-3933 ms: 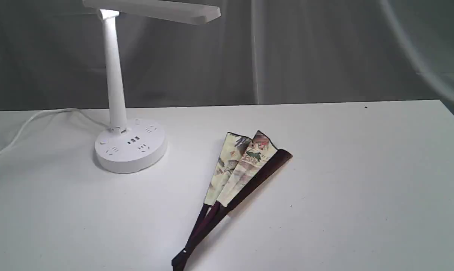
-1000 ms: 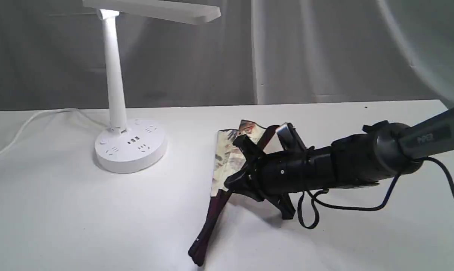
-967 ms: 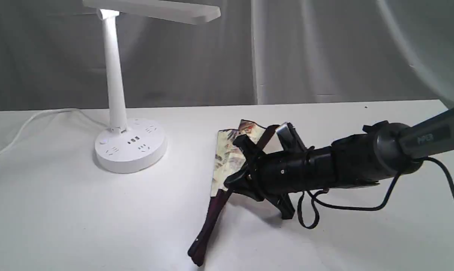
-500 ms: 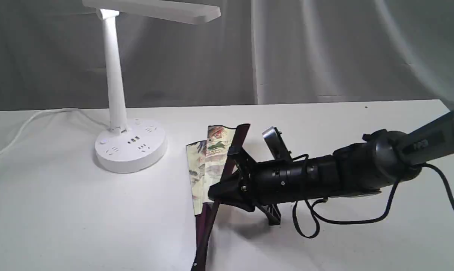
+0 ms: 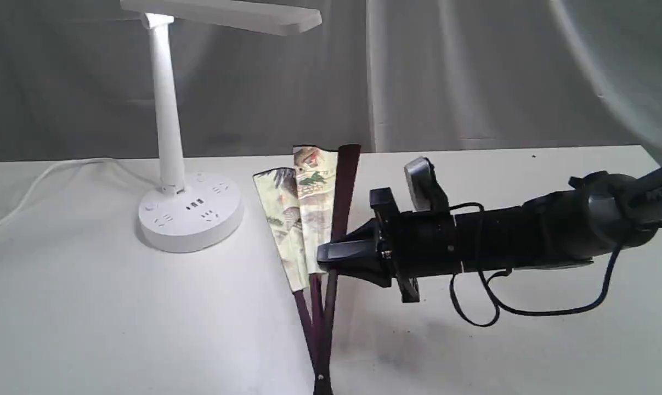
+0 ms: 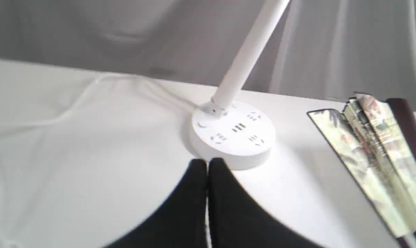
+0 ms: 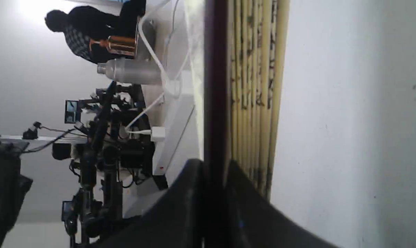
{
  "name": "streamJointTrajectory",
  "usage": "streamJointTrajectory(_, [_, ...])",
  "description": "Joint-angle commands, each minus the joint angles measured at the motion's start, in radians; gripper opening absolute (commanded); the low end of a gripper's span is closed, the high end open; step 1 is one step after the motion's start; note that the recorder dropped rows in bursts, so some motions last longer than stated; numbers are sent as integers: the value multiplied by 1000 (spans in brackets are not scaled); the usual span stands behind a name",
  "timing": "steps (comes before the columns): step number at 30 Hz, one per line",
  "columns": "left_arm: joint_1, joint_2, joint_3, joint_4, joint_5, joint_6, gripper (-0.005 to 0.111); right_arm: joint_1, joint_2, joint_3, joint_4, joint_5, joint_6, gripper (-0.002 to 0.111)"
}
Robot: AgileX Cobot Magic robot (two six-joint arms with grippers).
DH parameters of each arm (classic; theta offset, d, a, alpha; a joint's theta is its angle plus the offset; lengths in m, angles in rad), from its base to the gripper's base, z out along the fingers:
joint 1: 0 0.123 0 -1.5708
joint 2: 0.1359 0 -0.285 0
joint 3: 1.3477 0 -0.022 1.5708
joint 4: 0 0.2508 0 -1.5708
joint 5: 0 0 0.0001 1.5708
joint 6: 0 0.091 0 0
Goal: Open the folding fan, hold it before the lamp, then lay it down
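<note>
Opening is in hand: the right tool [image 5: 331, 259] pinches the maroon wooden guard of the folding fan [image 5: 300, 219], nearly upright, only few pleated paper folds spread beyond its tips. The smooth white lamp [image 5: 166, 120] stands farther beyond. The left tool [image 6: 208, 179], pressed together and empty, should probably draw the other guard aside.

The folding fan [image 5: 302, 219] is matt paper on dark wood; the lamp [image 5: 167, 126] is smooth white plastic.

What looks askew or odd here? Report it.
The pleated cream paper fan with maroon ribs stands nearly upright, only partly spread, its pleats bunched; the right gripper pinches just one outer guard. Nothing looks torn or spilled.
</note>
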Motion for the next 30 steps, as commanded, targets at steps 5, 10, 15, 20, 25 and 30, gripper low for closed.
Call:
streamJointTrajectory(5, [-4,425,-76,-366,-190,-37,25,-2,-50,2,-12,29,-20,0])
streamJointTrajectory(10, [-4,639,-183,-394,-134,-54,60,-2,-93,2,-32,29,21,0])
streamJointTrajectory(15, [-31,793,-324,-394,-28,-54,45,-2,-130,2,-82,29,93,0])
streamJointTrajectory(20, [-61,888,-459,-448,124,-40,14,0,-151,2,-147,29,123,0])
streamJointTrajectory(25, [-61,938,-552,-520,310,454,0,0,-160,2,-148,29,164,0])
streamJointTrajectory(30, [-56,963,-556,-1014,679,1383,0,0,-160,2,-148,29,164,0])
